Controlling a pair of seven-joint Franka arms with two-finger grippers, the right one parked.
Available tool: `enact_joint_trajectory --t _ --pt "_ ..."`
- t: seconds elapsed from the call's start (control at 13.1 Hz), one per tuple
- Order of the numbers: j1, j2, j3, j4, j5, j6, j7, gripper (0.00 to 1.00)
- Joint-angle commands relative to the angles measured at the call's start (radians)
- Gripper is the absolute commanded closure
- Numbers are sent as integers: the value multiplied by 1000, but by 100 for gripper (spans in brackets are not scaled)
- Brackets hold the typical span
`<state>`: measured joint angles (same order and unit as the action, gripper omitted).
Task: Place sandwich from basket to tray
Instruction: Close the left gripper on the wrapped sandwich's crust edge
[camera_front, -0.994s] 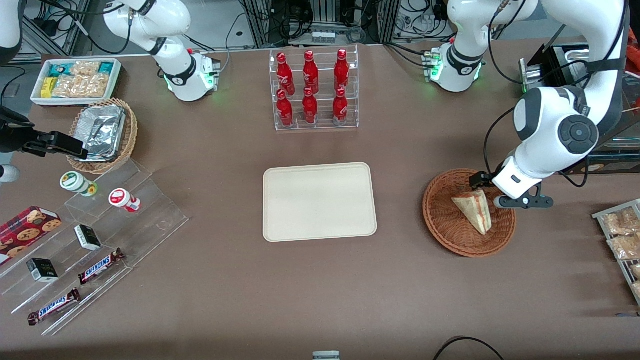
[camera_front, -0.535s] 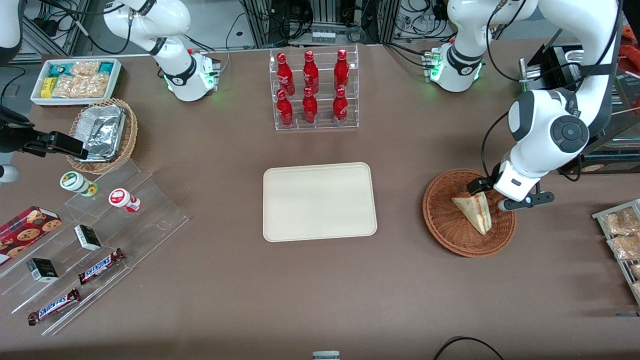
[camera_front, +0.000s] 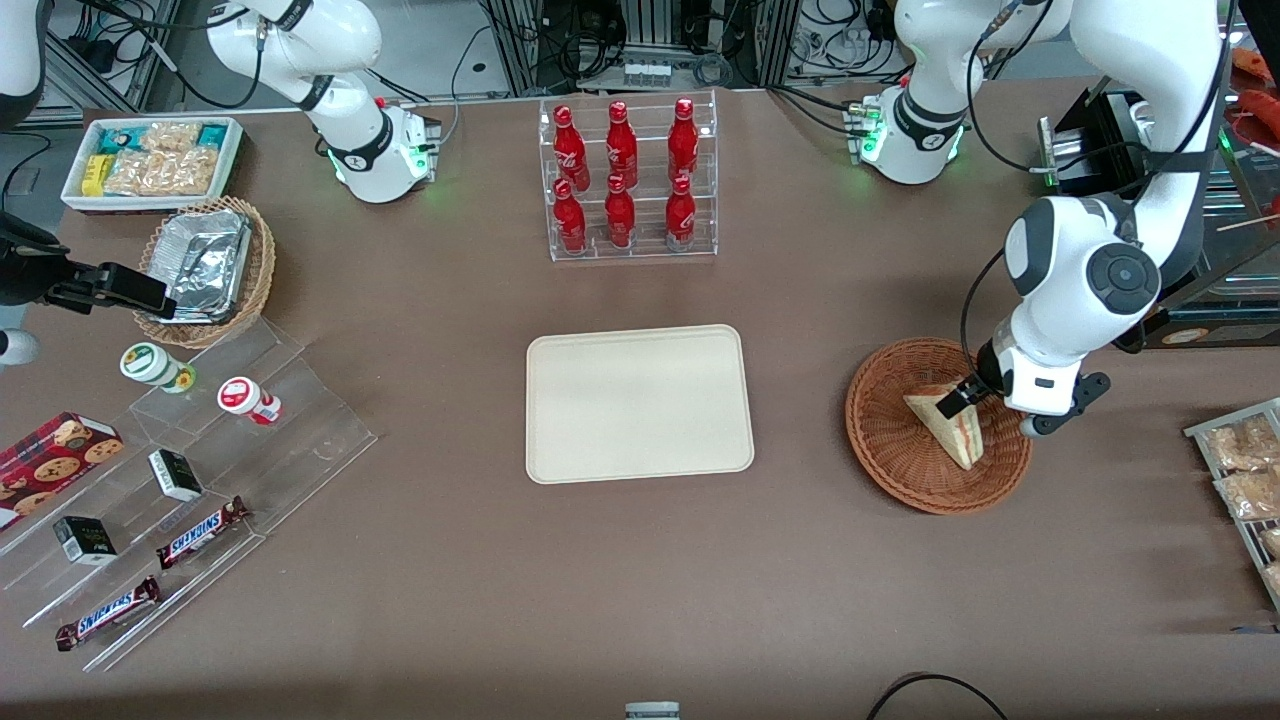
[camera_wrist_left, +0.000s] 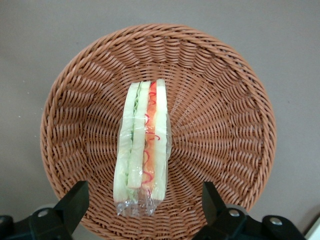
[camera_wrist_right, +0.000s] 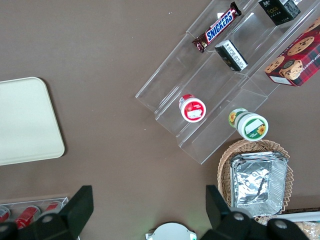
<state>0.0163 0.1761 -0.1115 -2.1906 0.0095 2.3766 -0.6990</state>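
Two dark fingers of the gripper stand spread wide apart, one on each side of the sandwich, touching nothing. The gripper hovers just above the basket, over the part of it farther from the front camera. The sandwich lies in the middle of the basket, wrapped in clear film, with its cut edge turned up toward the wrist camera, showing green and red filling between pale bread. The basket rests on the brown table toward the working arm's end. The tray lies flat at the table's middle, well apart from the basket and bare. A clear rack of red bottles stands farther from the front camera than the tray.
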Motion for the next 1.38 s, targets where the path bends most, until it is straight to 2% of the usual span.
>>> enact_joint_trajectory --t 0.0,1.07,1.22,1.3 --pt "8 16 -7 -6 -5 23 -28 0" --pt "37 112 -7 -8 -6 78 -34 1" --pt "37 121 -7 -8 -6 78 -51 4" --pt "36 122 -7 -8 -6 76 -53 21"
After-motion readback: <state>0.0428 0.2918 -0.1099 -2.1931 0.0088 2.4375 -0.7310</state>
